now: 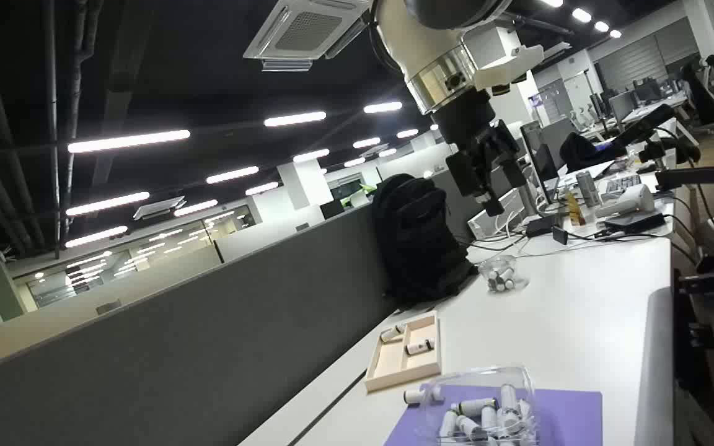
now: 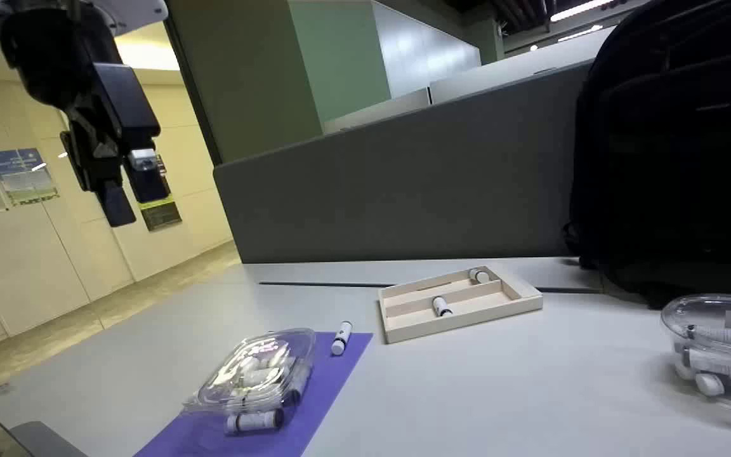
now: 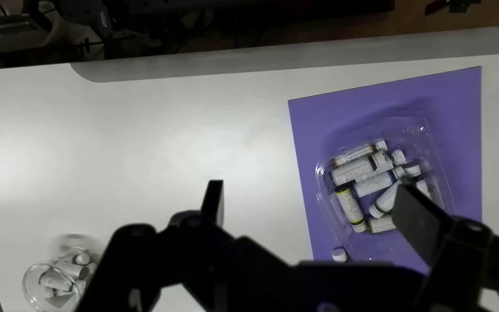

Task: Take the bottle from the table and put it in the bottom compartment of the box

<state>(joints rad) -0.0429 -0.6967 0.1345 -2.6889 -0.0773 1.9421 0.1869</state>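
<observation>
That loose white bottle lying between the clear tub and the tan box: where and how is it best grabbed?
Probably around the middle of the bottle, from straight above. It lies on its side, slim and round, so the open tool could close across its long sides, though the clear tub sits nearby.

The table (image 2: 448, 387) looks smooth; the box (image 2: 464, 320), matt wood; the tubs (image 2: 299, 344), glossy plastic; the backpack (image 2: 683, 158), cloth.
</observation>
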